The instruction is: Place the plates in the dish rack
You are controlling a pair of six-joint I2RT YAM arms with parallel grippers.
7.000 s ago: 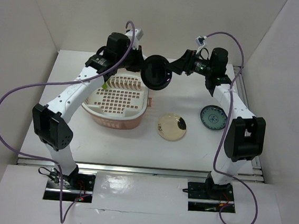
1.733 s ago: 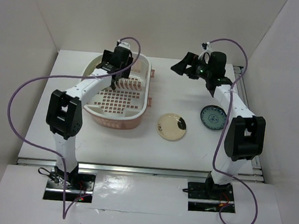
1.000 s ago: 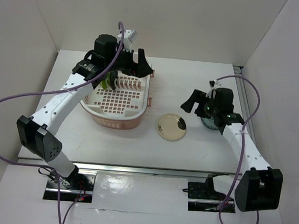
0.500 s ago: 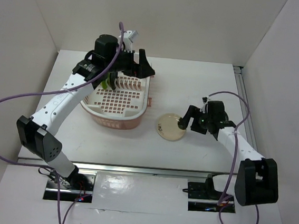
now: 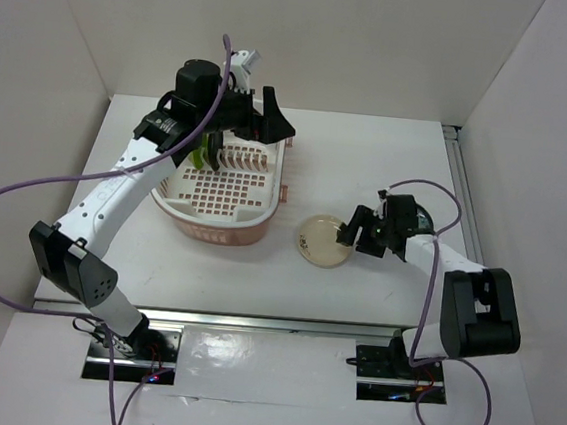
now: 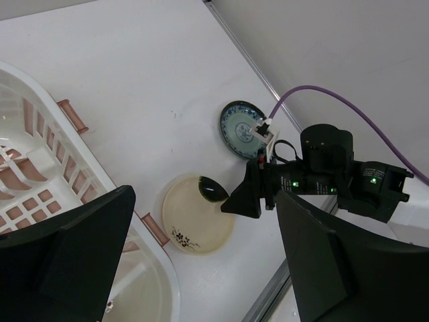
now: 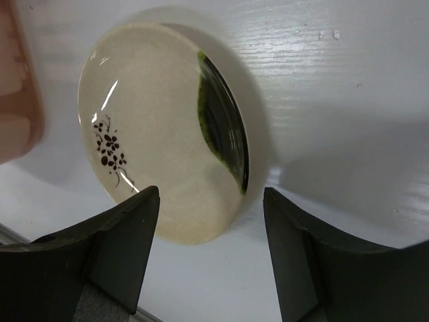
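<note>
A cream plate [image 5: 326,240] with a dark spot lies flat on the table, right of the dish rack [image 5: 262,223]. My right gripper [image 5: 352,238] is low at the plate's right edge and open. In the right wrist view its fingers straddle the rim of the cream plate [image 7: 161,168] without touching it. The teal-blue plate [image 6: 240,129] lies behind the right arm. A lime green plate [image 5: 202,153] stands upright among the rack's dividers. My left gripper [image 5: 275,126] hangs open and empty above the rack's far right corner.
A metal rail [image 5: 462,180] runs along the table's right side, close to the enclosure wall. Purple cables loop off both arms. The rack's pink side handle [image 6: 153,229] sits a short way left of the cream plate [image 6: 199,213].
My right arm has come down and slightly right from beside the dark plate my left gripper held to the cream plate's right edge, and its jaws have narrowed a little. The left arm has risen a little and opened its gripper.
</note>
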